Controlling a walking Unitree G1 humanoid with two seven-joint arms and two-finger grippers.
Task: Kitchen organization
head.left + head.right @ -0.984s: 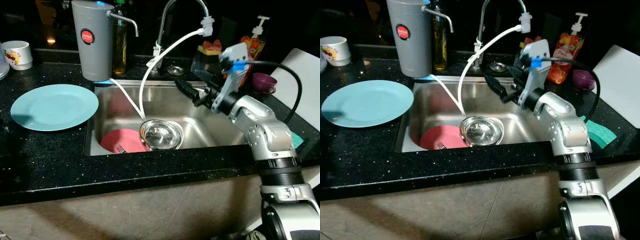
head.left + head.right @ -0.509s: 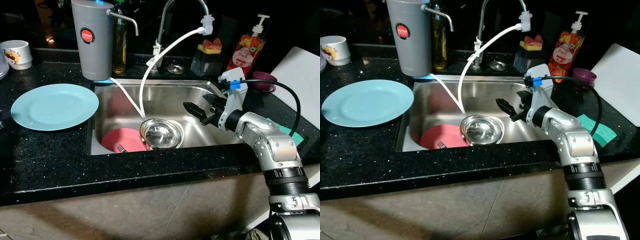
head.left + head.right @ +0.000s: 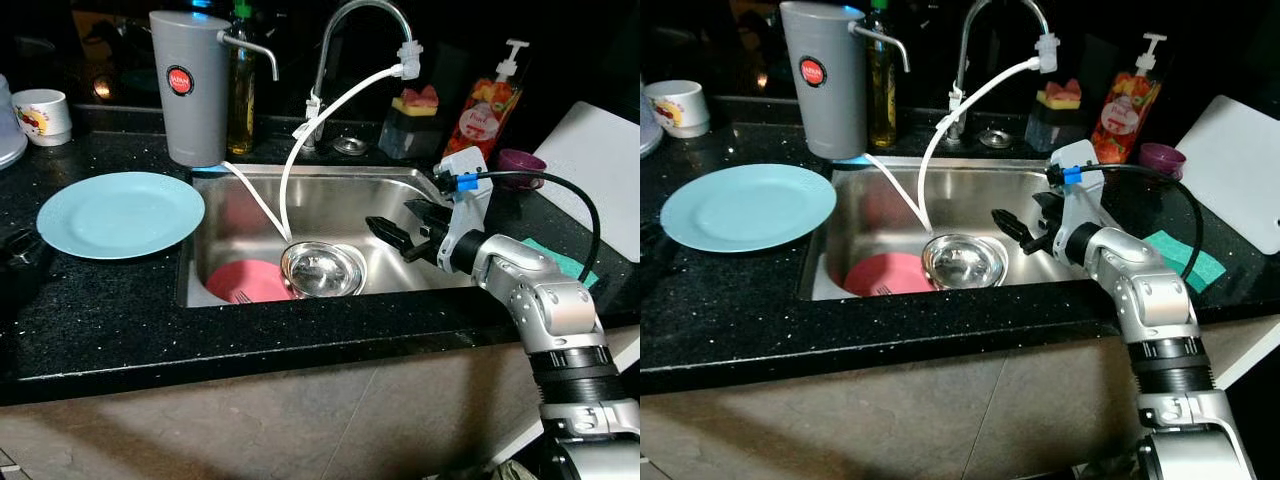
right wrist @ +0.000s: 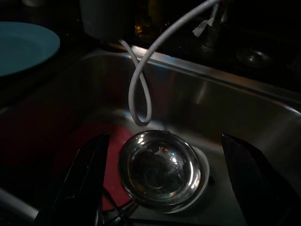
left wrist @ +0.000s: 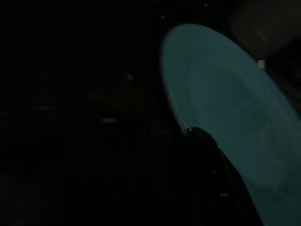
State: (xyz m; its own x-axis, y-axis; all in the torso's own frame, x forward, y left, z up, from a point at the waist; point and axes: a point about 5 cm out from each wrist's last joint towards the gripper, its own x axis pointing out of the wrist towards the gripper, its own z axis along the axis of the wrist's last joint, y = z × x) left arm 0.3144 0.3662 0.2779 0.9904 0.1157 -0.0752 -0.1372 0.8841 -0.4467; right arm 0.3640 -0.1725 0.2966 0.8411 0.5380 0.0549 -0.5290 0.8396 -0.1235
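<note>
A grey water filter (image 3: 190, 85) bears an unreadable red label. In the sink (image 3: 400, 190): steel bowl (image 3: 322, 268), empty, and pink plate (image 3: 243, 281). The right gripper (image 3: 395, 232) hovers with fingers spread; left gripper's (image 5: 211, 179) state can't be told.

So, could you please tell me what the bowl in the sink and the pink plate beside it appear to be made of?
The bowl looks like polished stainless steel: mirror-bright, with sharp reflections in the right wrist view. The pink plate looks like plastic or melamine, judging by its flat, matte colour, though glazed ceramic can't be ruled out.

steel bowl (image 3: 322, 268) upright in sink, beside pink plate (image 3: 245, 281)
</note>
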